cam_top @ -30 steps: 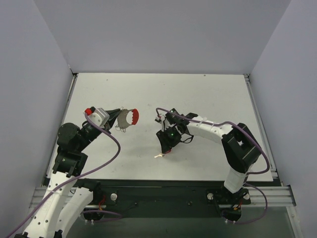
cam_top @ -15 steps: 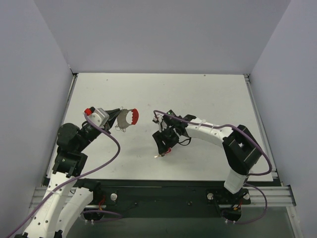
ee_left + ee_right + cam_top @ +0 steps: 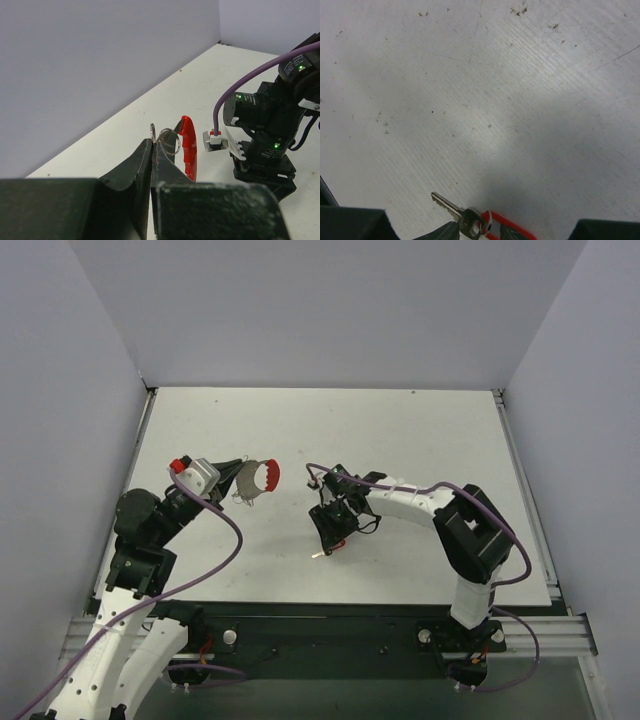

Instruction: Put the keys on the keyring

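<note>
Left claw (image 3: 154,147) pinches the keyring (image 3: 188,150), right claw (image 3: 480,232) straddles the key (image 3: 448,204) on the counter (image 3: 470,100), grip unclear

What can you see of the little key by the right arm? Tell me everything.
The key is small and silver, its toothed blade pointing up-left in the right wrist view. Its rounded head carries a small silver ring joined to a bright red piece, cut off by the frame edge. It seems to lie flat on the white table, the right end effector with a fingertip either side of its head; whether they pinch it is unclear.
</note>
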{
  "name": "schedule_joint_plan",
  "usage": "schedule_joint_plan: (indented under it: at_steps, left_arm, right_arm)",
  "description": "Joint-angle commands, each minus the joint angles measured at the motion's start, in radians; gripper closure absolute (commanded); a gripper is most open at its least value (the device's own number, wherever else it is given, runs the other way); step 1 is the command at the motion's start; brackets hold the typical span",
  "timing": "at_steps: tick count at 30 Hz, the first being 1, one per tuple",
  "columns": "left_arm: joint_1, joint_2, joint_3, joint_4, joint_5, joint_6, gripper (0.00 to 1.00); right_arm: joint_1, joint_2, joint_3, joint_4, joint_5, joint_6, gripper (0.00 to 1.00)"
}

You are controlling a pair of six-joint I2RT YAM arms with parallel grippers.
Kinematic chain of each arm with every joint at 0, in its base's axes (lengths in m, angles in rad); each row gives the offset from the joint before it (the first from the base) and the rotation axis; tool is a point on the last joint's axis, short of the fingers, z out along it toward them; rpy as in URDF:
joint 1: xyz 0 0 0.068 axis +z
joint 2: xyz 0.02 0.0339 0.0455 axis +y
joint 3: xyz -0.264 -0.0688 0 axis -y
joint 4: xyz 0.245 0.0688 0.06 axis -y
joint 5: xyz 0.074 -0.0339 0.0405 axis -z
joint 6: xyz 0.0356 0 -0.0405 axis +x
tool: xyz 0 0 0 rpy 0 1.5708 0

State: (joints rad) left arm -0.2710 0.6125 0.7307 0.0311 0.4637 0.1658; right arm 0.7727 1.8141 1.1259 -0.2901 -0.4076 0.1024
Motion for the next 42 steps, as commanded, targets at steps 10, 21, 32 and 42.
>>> schedule_joint_plan:
  at_steps: [10, 21, 32, 42]
  left_arm:
    - [0.007, -0.017, 0.009, 0.027, -0.016, 0.003, 1.0]
    - [0.007, -0.019, 0.012, 0.026, -0.025, 0.005, 1.0]
    - [0.007, -0.008, 0.018, 0.032, 0.007, -0.002, 1.0]
    - [0.006, 0.023, 0.026, 0.065, 0.238, 0.003, 1.0]
  right_arm:
    - [0.017, 0.042, 0.055, -0.023, 0.035, 0.026, 0.82]
    - [0.016, 0.011, 0.054, -0.02, 0.064, 0.005, 1.0]
    - [-0.007, -0.291, -0.054, 0.083, -0.02, -0.125, 1.0]
    - [-0.062, -0.599, -0.1, 0.106, -0.359, -0.279, 1.0]
